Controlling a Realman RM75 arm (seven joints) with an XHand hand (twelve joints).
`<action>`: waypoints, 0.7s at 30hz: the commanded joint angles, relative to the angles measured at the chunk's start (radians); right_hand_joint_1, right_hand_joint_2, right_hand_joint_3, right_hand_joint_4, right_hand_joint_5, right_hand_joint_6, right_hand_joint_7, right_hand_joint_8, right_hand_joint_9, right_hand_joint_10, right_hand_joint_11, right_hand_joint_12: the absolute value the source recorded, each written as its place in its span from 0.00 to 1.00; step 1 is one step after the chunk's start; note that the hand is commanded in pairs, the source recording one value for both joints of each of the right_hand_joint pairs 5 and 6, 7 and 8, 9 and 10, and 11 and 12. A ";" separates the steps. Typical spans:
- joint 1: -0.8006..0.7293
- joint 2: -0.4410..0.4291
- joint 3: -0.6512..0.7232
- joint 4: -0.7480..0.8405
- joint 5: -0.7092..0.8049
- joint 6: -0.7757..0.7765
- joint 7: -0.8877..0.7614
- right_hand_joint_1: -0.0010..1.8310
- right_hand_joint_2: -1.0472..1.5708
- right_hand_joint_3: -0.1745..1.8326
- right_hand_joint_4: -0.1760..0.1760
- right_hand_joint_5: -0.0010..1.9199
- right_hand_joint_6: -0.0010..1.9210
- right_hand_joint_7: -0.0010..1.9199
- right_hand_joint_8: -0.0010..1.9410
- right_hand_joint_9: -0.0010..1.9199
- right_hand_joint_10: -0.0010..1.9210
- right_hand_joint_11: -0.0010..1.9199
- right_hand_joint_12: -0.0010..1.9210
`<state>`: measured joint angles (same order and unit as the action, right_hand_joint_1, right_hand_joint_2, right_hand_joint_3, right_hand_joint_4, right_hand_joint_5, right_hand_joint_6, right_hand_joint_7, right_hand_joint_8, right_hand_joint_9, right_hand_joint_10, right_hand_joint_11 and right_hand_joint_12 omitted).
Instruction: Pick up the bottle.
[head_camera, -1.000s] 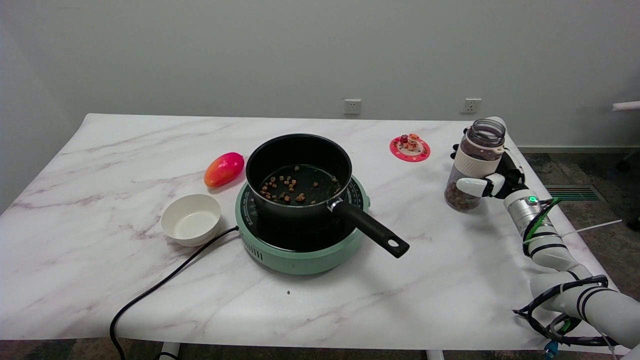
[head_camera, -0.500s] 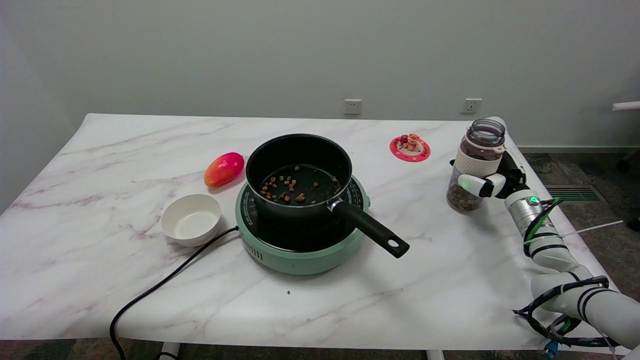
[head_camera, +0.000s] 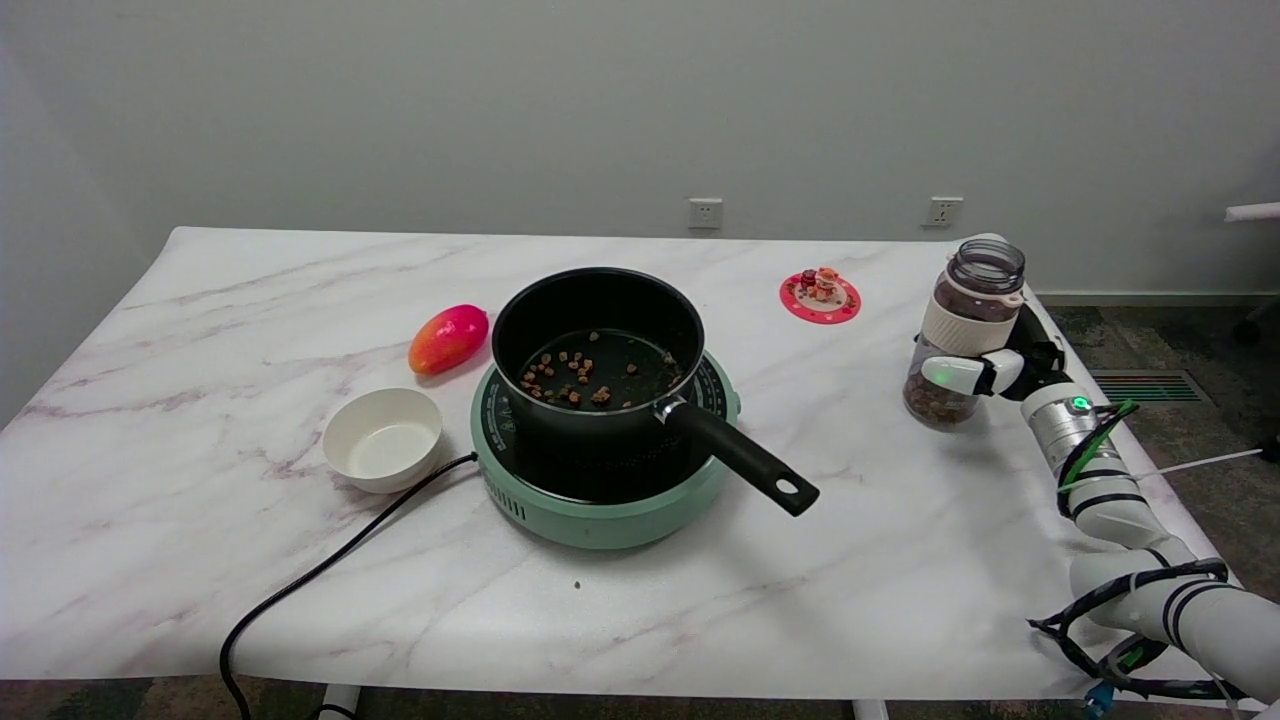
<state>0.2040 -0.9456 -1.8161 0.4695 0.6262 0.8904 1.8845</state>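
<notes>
Over at the bench's (head_camera: 200, 330) far right edge we see the right hand (head_camera: 985, 365) wrapped around the bottle (head_camera: 962, 335), so it is holding the thing, not spread out. One white finger crosses the bottle's front just below its pale band, and the black palm sits behind on the right side. The bottle stands close to upright, tipped a little toward the right, with its open dark rim at the top and a layer of brown pieces in its clear lower half. We cannot tell whether its base touches the marble or hangs just above it; a soft shadow lies beneath and to the right.

The white arm (head_camera: 1110, 500) runs up from the lower right corner, a small green light glowing at its wrist, with black cables looped round the lower section.

Across the middle we have the black pot (head_camera: 597, 345) sitting on the green cooker (head_camera: 600, 500), brown bits scattered on the pot's floor and its black handle pointing toward the lower right. A black cord (head_camera: 320, 570) trails from the cooker off the near-left edge. Just left of the cooker sits a white bowl (head_camera: 383, 438), and behind that lies a red and yellow mango (head_camera: 447, 338). Toward the back, between pot and bottle, we spot a small red coaster (head_camera: 820, 297) carrying little figures.
</notes>
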 joint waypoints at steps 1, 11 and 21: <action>-0.018 0.001 0.050 -0.003 0.005 0.030 0.003 0.88 0.45 0.54 0.50 1.00 1.00 1.00 0.99 0.67 0.67 0.49 0.49; -0.032 -0.002 0.061 0.002 0.013 0.059 0.009 0.90 0.59 0.56 0.50 1.00 1.00 1.00 0.99 0.74 0.73 0.57 0.57; -0.029 -0.002 0.061 0.002 0.015 0.056 0.010 0.91 0.67 0.55 0.50 1.00 1.00 1.00 0.99 0.76 0.76 0.63 0.62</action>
<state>0.1809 -0.9461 -1.7671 0.4696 0.6350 0.9336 1.8908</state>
